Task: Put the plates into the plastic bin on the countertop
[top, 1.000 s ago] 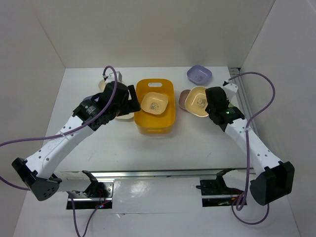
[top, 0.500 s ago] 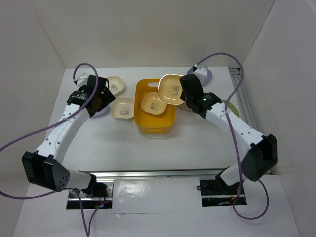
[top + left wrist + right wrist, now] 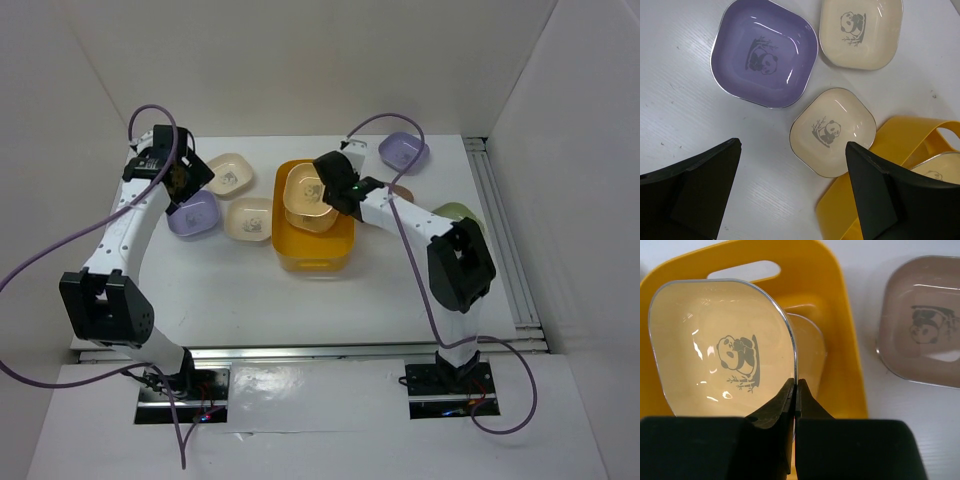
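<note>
**A:** How does the white surface (image 3: 200, 290) lie?

**B:** The orange-yellow plastic bin (image 3: 315, 262) stands mid-surface, nearer the far edge. The yellow-tan plate (image 3: 720, 355) hangs over the bin's far half, above another plate (image 3: 809, 347) lying inside.

**A:** What holds it?

**B:** The right jaws, pinched together on its thin rim. The left jaws stand wide apart and empty, above a lavender plate (image 3: 765, 60) toward the left edge. A near cream plate (image 3: 834, 131) lies just beside the bin and a far cream plate (image 3: 860, 30) lies beyond it. A brown-mauve plate (image 3: 920, 330) waits on the bin's right, and a second lavender plate (image 3: 403, 151) sits near the far right corner.

**A:** How will they handle?

**B:** Light and stiff, I judge, but glossy, so probably slick. They look like hard plastic, likelier to clatter than shatter. The shallow walls leave only the rim to grip: one jaw inside, one outside, mid-side rather than on a rounded corner.
</note>
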You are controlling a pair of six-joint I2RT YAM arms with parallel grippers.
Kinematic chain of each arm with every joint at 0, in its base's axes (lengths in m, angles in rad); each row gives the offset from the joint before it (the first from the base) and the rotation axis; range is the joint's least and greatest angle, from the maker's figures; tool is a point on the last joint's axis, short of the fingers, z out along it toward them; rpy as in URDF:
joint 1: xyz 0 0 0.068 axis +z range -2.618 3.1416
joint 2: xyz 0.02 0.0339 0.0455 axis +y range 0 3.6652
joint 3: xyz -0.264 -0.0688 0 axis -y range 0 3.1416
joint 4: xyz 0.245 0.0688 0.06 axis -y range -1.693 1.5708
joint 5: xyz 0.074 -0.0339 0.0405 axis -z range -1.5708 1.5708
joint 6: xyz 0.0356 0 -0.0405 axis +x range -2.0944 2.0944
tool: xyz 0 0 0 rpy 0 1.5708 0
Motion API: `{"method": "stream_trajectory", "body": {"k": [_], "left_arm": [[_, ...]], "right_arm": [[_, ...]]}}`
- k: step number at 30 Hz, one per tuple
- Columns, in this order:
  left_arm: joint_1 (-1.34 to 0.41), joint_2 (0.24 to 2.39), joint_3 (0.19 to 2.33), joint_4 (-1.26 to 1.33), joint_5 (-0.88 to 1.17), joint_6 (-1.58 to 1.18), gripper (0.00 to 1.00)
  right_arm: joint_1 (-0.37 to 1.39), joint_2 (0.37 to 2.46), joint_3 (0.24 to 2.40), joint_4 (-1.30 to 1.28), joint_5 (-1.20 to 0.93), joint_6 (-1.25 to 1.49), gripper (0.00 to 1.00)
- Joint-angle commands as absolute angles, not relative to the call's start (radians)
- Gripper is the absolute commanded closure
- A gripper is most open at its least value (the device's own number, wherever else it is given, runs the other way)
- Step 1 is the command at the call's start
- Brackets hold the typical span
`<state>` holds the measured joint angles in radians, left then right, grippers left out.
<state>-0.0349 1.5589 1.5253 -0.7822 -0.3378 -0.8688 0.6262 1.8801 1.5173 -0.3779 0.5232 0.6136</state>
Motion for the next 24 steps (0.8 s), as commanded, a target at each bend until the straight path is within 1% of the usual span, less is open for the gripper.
{"method": "stream_trajectory", "body": {"k": [1,3,6,14,16,17,18,19,20,21,24], "left_arm": [[-0.028,1.557,1.552,-0.769,-0.321,-0.83,0.01],[-0.028,1.566,1.552,-0.769,-0.321,-0.83,0.01],[-0.018,1.575,1.552,-0.769,-0.321,-0.821,0.01],[0.0,1.585,1.552,-0.779,-0.321,-0.821,0.01],[0.0,1.595,1.543,-0.779,-0.321,-0.821,0.01],[0.0,1.595,1.543,-0.779,-0.321,-0.821,0.01],[0.0,1.595,1.543,-0.779,-0.321,-0.821,0.01],[0.0,1.595,1.543,-0.779,-0.336,-0.821,0.01],[0.0,1.595,1.543,-0.79,-0.347,-0.821,0.01],[0.009,1.595,1.555,-0.79,-0.357,-0.821,0.01],[0.04,1.595,1.565,-0.799,-0.357,-0.821,0.01]], "right_arm": [[0.66,1.91,1.617,-0.357,0.584,0.673,1.0],[0.669,1.939,1.628,-0.37,0.595,0.684,1.0],[0.669,1.948,1.637,-0.387,0.623,0.706,0.95],[0.667,1.937,1.615,-0.396,0.654,0.706,0.95],[0.658,1.937,1.606,-0.396,0.643,0.706,0.9],[0.658,1.937,1.606,-0.387,0.643,0.695,0.85],[0.658,1.937,1.606,-0.387,0.634,0.695,0.49],[0.658,1.937,1.606,-0.387,0.634,0.695,0.33],[0.667,1.937,1.606,-0.387,0.634,0.695,0.31],[0.667,1.925,1.606,-0.387,0.634,0.686,0.31],[0.69,1.878,1.565,-0.28,0.591,0.667,0.2]]}}
